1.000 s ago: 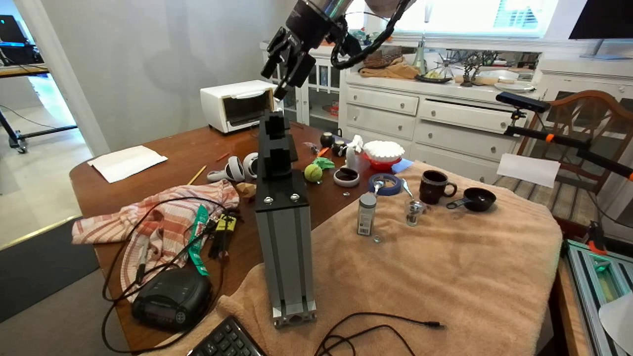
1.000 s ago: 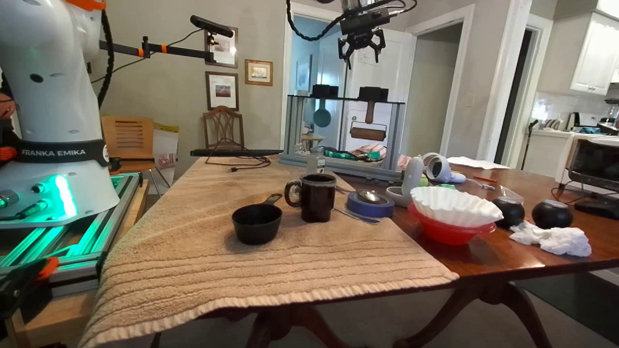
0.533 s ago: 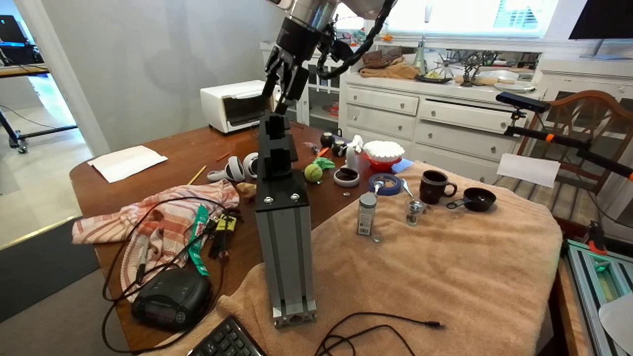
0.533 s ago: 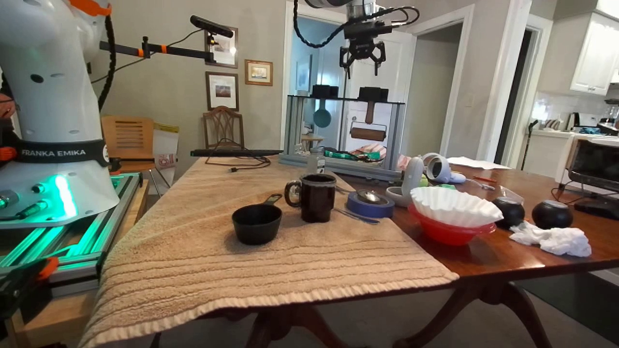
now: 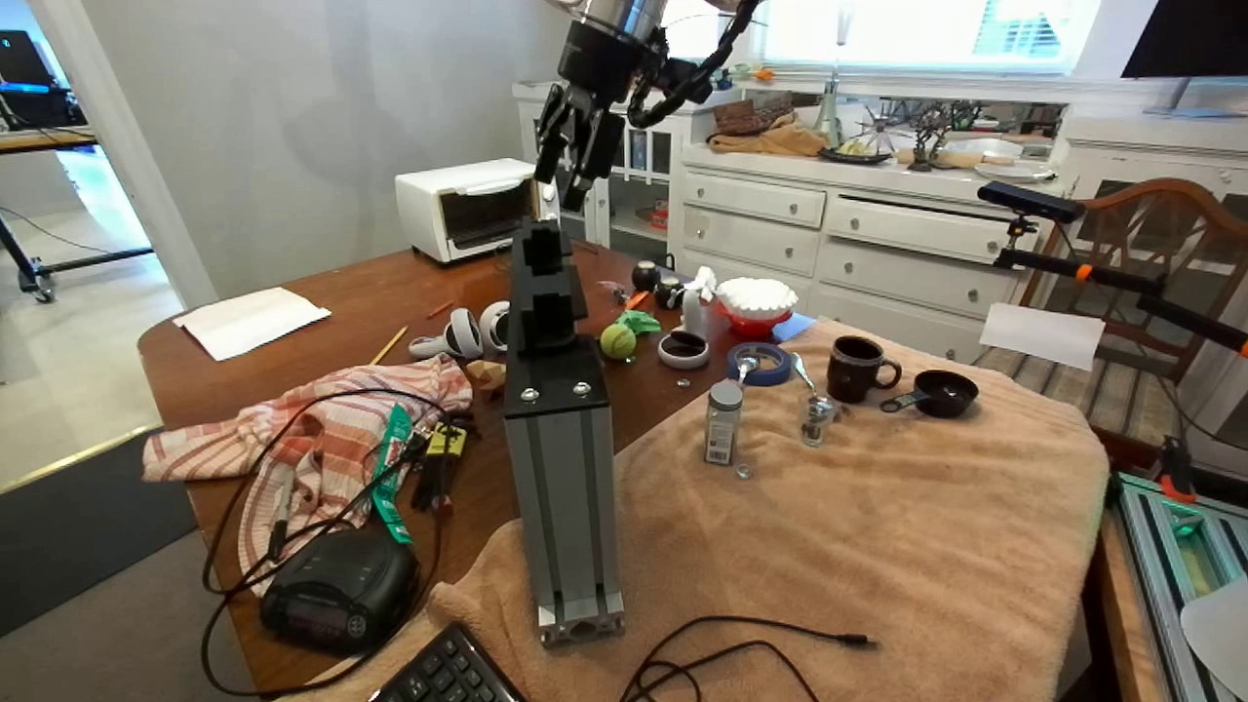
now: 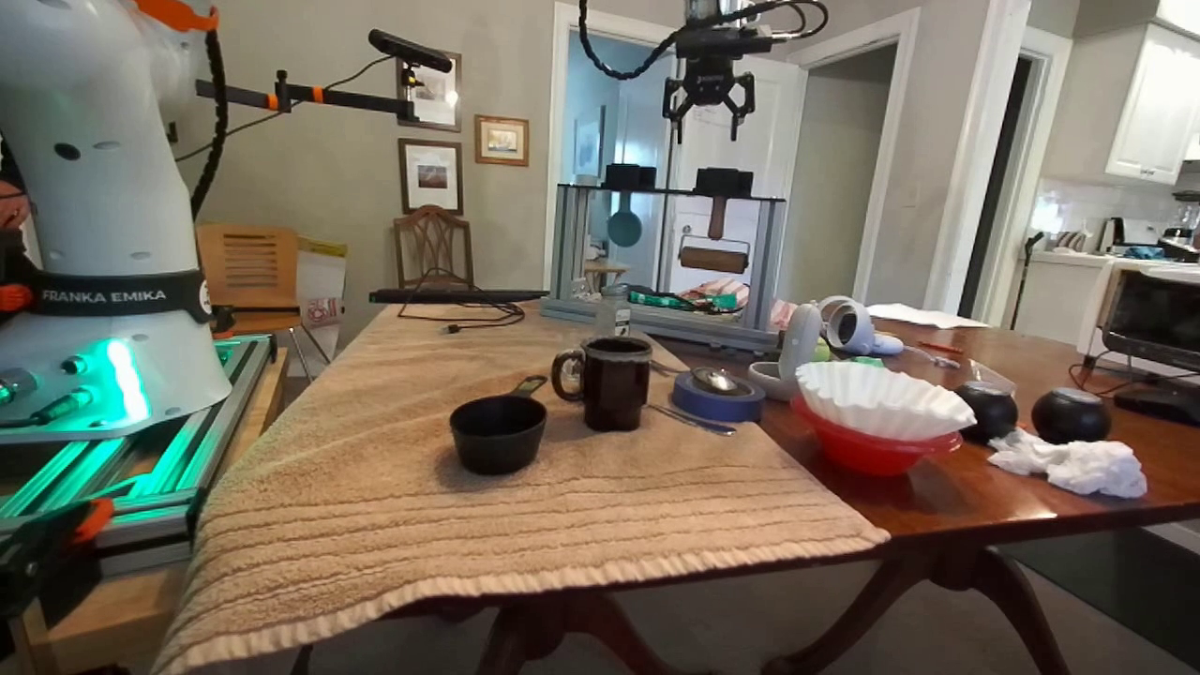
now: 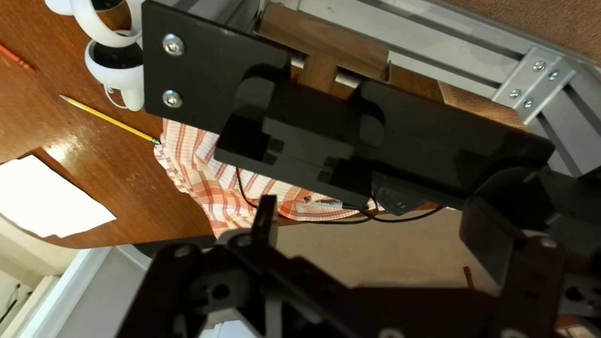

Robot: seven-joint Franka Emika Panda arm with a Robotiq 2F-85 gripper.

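Note:
My gripper (image 6: 709, 131) is open with nothing between its fingers. It hangs above the black-topped metal rack (image 6: 771, 253), apart from it. The rack's top carries two black holder blocks; the roller's block (image 6: 724, 182) is nearest below my fingers, and the other block (image 6: 630, 176) stands beside it. A wooden-handled roller (image 6: 714, 260) and a teal spoon-like tool (image 6: 624, 227) hang under the blocks. In an exterior view the gripper (image 5: 560, 187) is above the rack's far end. In the wrist view the block (image 7: 296, 155) lies just beyond the open fingers (image 7: 371, 213), and the roller (image 7: 324, 37) shows partly behind the plate.
A brown mug (image 6: 616, 384), black measuring cup (image 6: 498, 436), blue tape roll (image 6: 717, 401) and red bowl (image 6: 867, 455) with white paper filters stand on the table. A grey-capped bottle (image 5: 722, 424), striped cloth (image 5: 322, 429), black cable-wrapped device (image 5: 341, 590) and white toaster oven (image 5: 473, 210) surround the rack.
The gripper first came down and straightened over the rack, then rose slightly and shifted a little to the right in both exterior views. The rack and the table objects have not moved.

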